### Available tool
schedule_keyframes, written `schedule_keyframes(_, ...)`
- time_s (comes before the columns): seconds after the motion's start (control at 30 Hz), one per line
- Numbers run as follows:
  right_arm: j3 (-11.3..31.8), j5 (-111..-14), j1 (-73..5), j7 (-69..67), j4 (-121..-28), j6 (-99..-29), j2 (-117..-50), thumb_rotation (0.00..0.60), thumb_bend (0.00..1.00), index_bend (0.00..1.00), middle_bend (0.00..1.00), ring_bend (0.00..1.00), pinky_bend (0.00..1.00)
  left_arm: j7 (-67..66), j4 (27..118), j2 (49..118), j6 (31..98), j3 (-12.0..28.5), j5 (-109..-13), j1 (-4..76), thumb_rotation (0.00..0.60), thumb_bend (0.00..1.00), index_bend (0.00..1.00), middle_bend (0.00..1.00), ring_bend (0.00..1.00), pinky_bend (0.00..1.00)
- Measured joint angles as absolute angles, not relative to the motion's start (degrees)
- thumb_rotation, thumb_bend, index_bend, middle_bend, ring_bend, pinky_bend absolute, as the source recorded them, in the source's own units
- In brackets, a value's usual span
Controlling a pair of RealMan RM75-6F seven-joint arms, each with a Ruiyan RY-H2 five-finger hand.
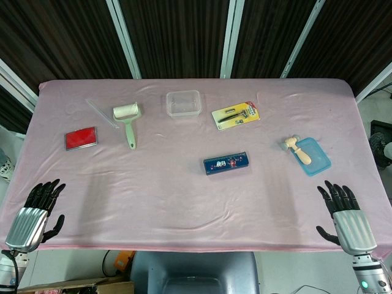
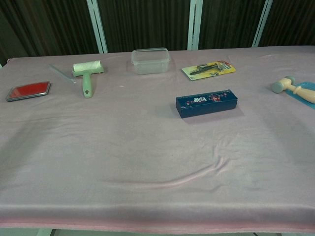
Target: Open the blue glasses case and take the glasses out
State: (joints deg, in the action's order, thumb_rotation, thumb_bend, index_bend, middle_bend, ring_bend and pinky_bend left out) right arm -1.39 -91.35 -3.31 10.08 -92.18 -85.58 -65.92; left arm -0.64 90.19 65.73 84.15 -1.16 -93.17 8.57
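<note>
The blue case (image 1: pixel 226 163) is seen lying closed on the pink cloth (image 1: pixel 184 202), a little right of the table's middle, its long side running roughly left to right. Nothing touches it.

Both hands are shown only in the head view. The left hand (image 1: pixel 35 211) is held at the near left edge of the table and the right hand (image 1: pixel 344 215) at the near right edge; each is released, with fingers spread and nothing held. Both are well apart from the case. In the chest view neither hand is caught.

The side wall of the case and its printed lid (image 2: pixel 207 103) are shown more plainly in the chest view, as is a long crease in the cloth (image 2: pixel 172 179) nearer the camera.

Further back, a red pad (image 1: pixel 81 138), a lint roller (image 1: pixel 128 121), a clear tub (image 1: pixel 184 103) and a carded tool (image 1: pixel 236 115) are laid out. At the right a small mallet (image 1: pixel 298 149) rests on a blue lid (image 1: pixel 313 156), which is cut off at the chest view's edge.
</note>
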Motion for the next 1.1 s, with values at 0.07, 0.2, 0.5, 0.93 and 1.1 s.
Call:
schedule_keyframes(0.07,-1.40,-91.78,-3.57,9.57,-91.85,-85.33,-65.95,0.600,0.31,0.00,0.00,0.00,0.00,-0.66,90.13,65.76,84.06,-1.15,-93.14,8.62,0.600,0.43,0.00,0.00,0.00,0.05)
schedule_keyframes(0.2,-0.63,-92.17,-4.78,8.95,-90.75,-84.53,-66.75,0.600,0.31,0.00,0.00,0.00,0.00,-0.51,90.18,65.69,83.77,-1.14,-93.04,8.74,0.600,0.43,0.00,0.00,0.00,0.05)
schedule_keyframes(0.5,5.49,-88.95,-15.93,7.24,-85.89,-71.52,-69.81,0.600,0.34,0.24,0.02,0.00,0.00,-0.59,90.15,65.84,83.30,-0.90,-92.66,9.04,0.600,0.43,0.00,0.00,0.00,0.05)
schedule_keyframes(0.93,10.63,-85.01,-32.96,-0.02,-60.75,-56.25,-86.32,0.600,0.39,0.47,0.18,0.10,0.03,-0.64,90.04,65.99,82.92,-0.53,-91.83,9.21,0.600,0.43,0.00,0.00,0.00,0.05)
schedule_keyframes(1.1,10.82,-84.67,-36.99,-3.03,-54.76,-54.38,-91.65,0.600,0.44,0.48,0.19,0.11,0.04,-0.99,90.00,66.22,82.19,-0.48,-91.51,9.50,0.600,0.43,0.00,0.00,0.00,0.05)
